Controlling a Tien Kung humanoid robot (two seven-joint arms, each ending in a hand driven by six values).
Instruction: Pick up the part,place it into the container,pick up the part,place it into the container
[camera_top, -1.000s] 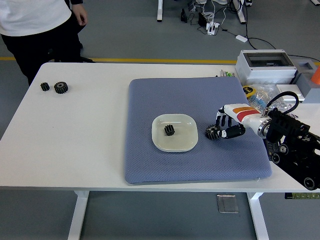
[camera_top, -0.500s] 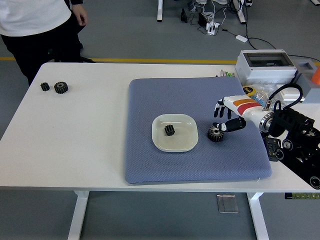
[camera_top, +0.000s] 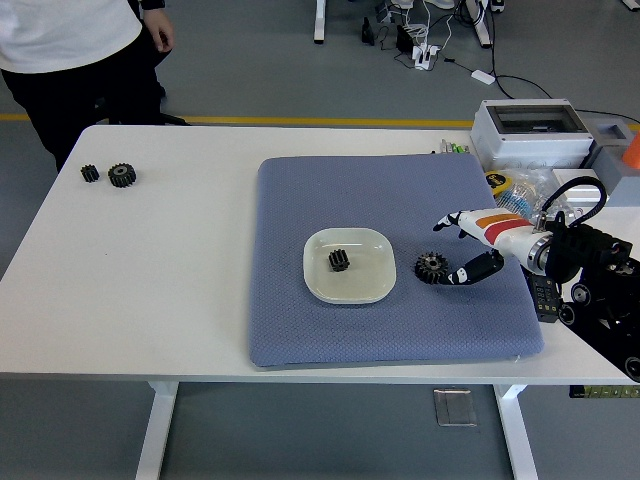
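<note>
A black gear lies flat on the blue mat, just right of the white dish. A smaller black gear sits inside the dish. My right hand is immediately right of the loose gear, fingers spread and nothing held; the thumb reaches toward the gear from below right and the other fingers are raised above it. The left arm is out of view.
Two more black gears lie at the table's far left. A person in a white top and dark trousers stands at the far left corner. A grey box and clutter occupy the right rear edge.
My right hand has let go of the gear and spread open, fingers lifting away. The gear now lies flat on the mat, slightly right of where it was held.
</note>
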